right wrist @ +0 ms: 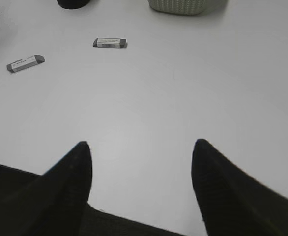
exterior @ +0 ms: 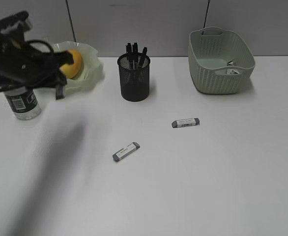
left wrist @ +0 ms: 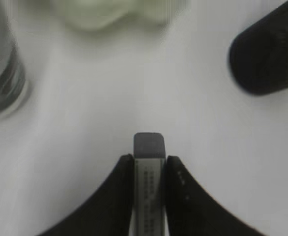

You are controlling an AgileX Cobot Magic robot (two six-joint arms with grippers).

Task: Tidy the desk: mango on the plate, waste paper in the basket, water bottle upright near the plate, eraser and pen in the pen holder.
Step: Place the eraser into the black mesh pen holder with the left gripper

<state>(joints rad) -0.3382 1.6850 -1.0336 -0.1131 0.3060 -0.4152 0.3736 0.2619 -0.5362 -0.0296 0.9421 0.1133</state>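
While the desk [exterior: 208, 187] takes up almost the whole exterior view as a plain white surface, the basket [exterior: 221, 60] stands at its far right and holds the waste paper [exterior: 231, 68] near its right wall. The plate [exterior: 87, 66] sits at the far left with the mango [exterior: 73, 64] lying inside it. The left arm reaches over this corner and partly covers both of them. Just in front of the plate, at the left edge, the water bottle [exterior: 22, 104] stands upright, with its top hidden behind the arm. The pen holder [exterior: 133, 77] stands between the plate and the basket, and several dark pens [exterior: 135, 53] stick out of it.

The left gripper [left wrist: 149, 169] is raised above the desk in front of the plate, and its two fingers are clenched on a grey eraser [left wrist: 148, 172], whose dark end sticks out past the fingertips. The right gripper [right wrist: 141, 152] hovers high over the near part of the desk with its jaws spread wide and nothing between them.

Two more erasers lie flat on the desk, well apart from each other: one eraser [exterior: 185, 122] right of the middle, and another eraser [exterior: 126, 151] nearer to the front.
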